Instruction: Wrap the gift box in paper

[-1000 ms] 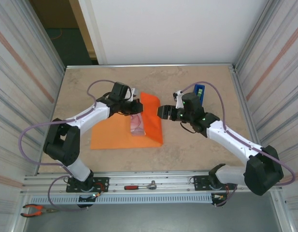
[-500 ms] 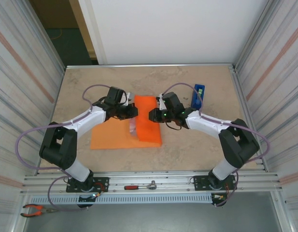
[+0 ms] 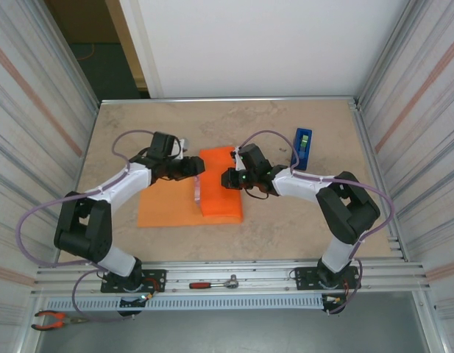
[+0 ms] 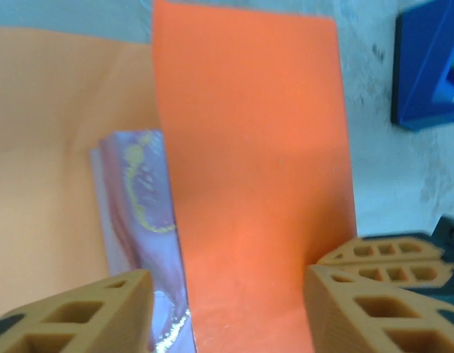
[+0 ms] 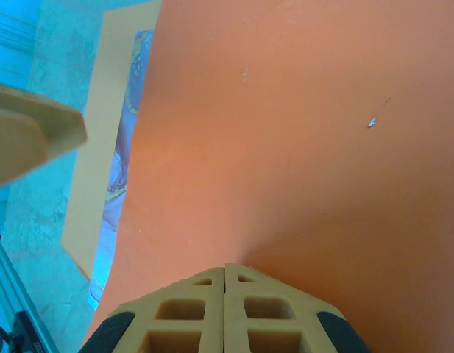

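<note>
The orange paper (image 3: 168, 207) lies flat on the table, its right flap (image 3: 221, 193) folded leftward over the gift box. A thin strip of the pink-and-white marbled gift box (image 3: 198, 194) shows at the flap's left edge, clearer in the left wrist view (image 4: 138, 213) and as a sliver in the right wrist view (image 5: 128, 143). My left gripper (image 3: 197, 168) hovers at the flap's far left corner, open (image 4: 227, 283), nothing between its fingers. My right gripper (image 3: 226, 179) is shut (image 5: 225, 273), its tips resting against the top of the folded flap (image 5: 285, 132).
A blue tape dispenser (image 3: 302, 148) stands on the beige table (image 3: 300, 220) at the right, also in the left wrist view (image 4: 429, 66). A ratchet (image 3: 214, 283) and pliers (image 3: 54, 318) lie on the front rail. Corrugated walls close both sides.
The left gripper opened and let go of the flap, drawing back left. The right gripper shut and moved left onto the flap, which now lies flatter over the box.
</note>
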